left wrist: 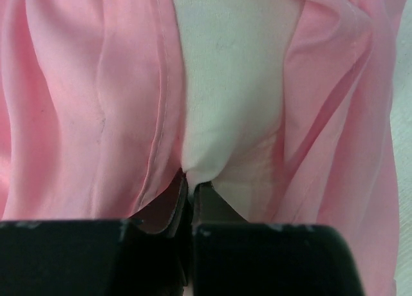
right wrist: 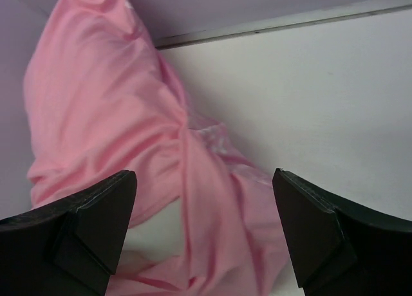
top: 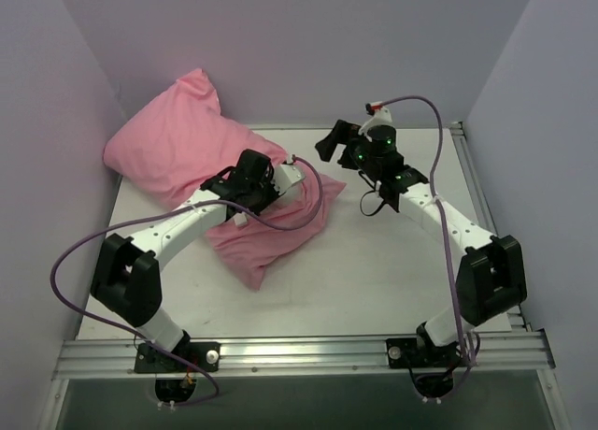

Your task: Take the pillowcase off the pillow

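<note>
My left hand (left wrist: pixel 190 186) is closed down to a thin slit. In the wrist view its two black fingers (left wrist: pixel 168 209) meet right where a strip of plain off-white pillow (left wrist: pixel 232 83) shows through the mouth of the soft pink fabric pillowcase (left wrist: pixel 84 116). The white cloth draws to a point at my fingertips, so I seem to have a pinch of the pillow. The pink hem lies against the left finger, and I cannot rule out that some of it is caught too.

From the overhead camera, the pillowcase (top: pixel 177 150) lies on the white desk (top: pixel 374 280) from about ten o'clock in toward the middle. Its far corner is propped up against the lilac wall (top: pixel 327 47), and its near end spreads flat toward six o'clock under my left wrist.

My right hand (right wrist: pixel 205 174) is spread wide with nothing between its fingers. It hangs above the desk at roughly one o'clock, clear of the fabric, and faces the pink folds, which run from eleven o'clock down to six in its own camera.
</note>
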Motion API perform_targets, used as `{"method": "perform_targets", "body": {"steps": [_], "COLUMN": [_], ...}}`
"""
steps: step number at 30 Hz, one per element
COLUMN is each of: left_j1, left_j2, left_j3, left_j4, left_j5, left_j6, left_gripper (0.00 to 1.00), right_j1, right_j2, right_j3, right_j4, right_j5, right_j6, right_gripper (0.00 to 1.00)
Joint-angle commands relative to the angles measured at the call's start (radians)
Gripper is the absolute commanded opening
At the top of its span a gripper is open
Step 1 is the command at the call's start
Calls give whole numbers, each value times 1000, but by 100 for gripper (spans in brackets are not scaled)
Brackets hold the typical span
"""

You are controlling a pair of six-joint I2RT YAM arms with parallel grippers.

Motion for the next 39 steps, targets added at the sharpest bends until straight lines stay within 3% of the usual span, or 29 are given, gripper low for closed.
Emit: {"method": "perform_targets", "body": {"steps": [1,8,13,17,24,31,39], "left_j1": [7,7,10,15,33,53,55], "left_j2": [9,6,14,23,26,12,14], "left_j3": [53,65,78,85,87,71,68], "left_j4": [-20,-22,-22,-20,-22,-25,-23], "left_j5": [18,20,6,5,-3,-8,-8], "left_j6": [-47,-81,-92,-94,-90,-81,-84], "left_gripper": [2,2,2,2,2,2,2], "right_j1": [80,125,133,130,90,30,31], "right_j2": [87,266,276,250,227,211,208], "right_j3": [59,159,104,50,-14,-51,-79], "right_j4": [-80,-91,-59,-49,-62,-62,-36], "right_j5": [15,-29,-35,-13,32,27,-46], "right_j6": [-37,-32,-12,-10,2,14,36], "right_gripper": [91,83,73,55,49,50,46]}}
